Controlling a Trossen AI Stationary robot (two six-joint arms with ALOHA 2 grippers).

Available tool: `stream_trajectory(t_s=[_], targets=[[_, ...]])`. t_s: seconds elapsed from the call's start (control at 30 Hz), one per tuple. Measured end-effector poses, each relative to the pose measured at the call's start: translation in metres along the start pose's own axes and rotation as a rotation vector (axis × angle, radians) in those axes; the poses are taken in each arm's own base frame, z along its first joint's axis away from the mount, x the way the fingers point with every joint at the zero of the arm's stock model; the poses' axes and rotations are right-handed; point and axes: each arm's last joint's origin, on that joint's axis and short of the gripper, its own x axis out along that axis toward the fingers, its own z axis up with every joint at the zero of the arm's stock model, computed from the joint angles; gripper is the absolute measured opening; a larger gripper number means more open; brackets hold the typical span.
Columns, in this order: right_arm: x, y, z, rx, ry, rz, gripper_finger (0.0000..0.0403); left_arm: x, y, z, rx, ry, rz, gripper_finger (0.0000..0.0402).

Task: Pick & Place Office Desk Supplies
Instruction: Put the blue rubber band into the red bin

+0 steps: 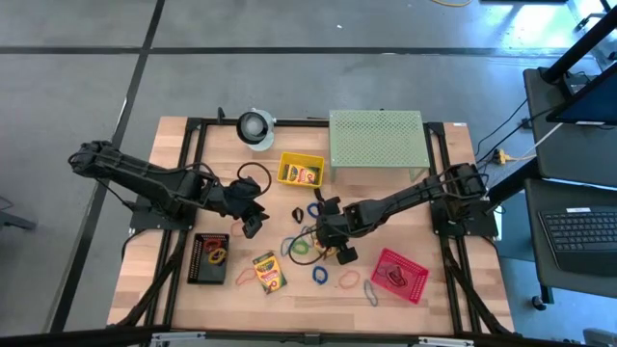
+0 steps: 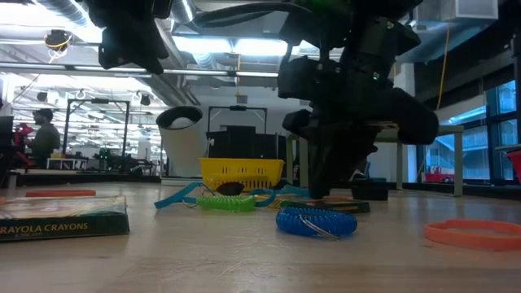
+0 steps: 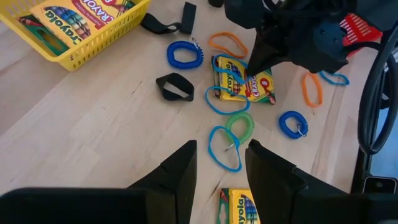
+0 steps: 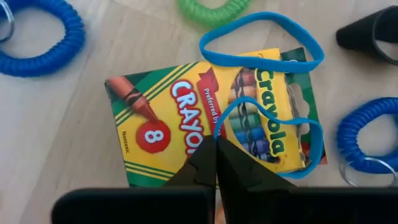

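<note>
Right gripper fingers pressed together, tips low over the crayon box at mid-table. A blue rubber band lies across that box; can't tell whether the tips caught it. My read: lift slowly and check the band comes up alone. Left gripper waits alongside, jaws spread, holding nothing.
</note>
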Motion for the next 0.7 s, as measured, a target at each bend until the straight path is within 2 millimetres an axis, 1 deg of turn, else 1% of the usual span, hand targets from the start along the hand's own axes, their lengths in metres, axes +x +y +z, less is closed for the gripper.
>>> stream_trajectory(t_s=[0.13,0.27,0.5,0.63,0.7], targets=[[-0.004,0.0,0.0,0.048,-0.007,0.005,0.0002,0.0,0.0,0.0,-0.002,0.0,0.0,0.013],[-0.013,-0.001,0.0,0.092,-0.017,0.009,0.0001,0.0,0.0,0.0,-0.002,-0.001,-0.001,0.013],[-0.033,0.0,0.006,0.159,-0.09,0.064,0.0001,0.0,0.0,0.0,-0.002,0.0,-0.001,0.013],[-0.048,0.001,0.006,0.207,-0.104,0.077,0.0001,0.0,0.0,0.0,-0.001,0.0,-0.001,0.013],[-0.058,0.002,0.006,0.226,-0.125,0.08,0.0,0.0,0.0,0.0,-0.001,-0.001,-0.001,0.013]])
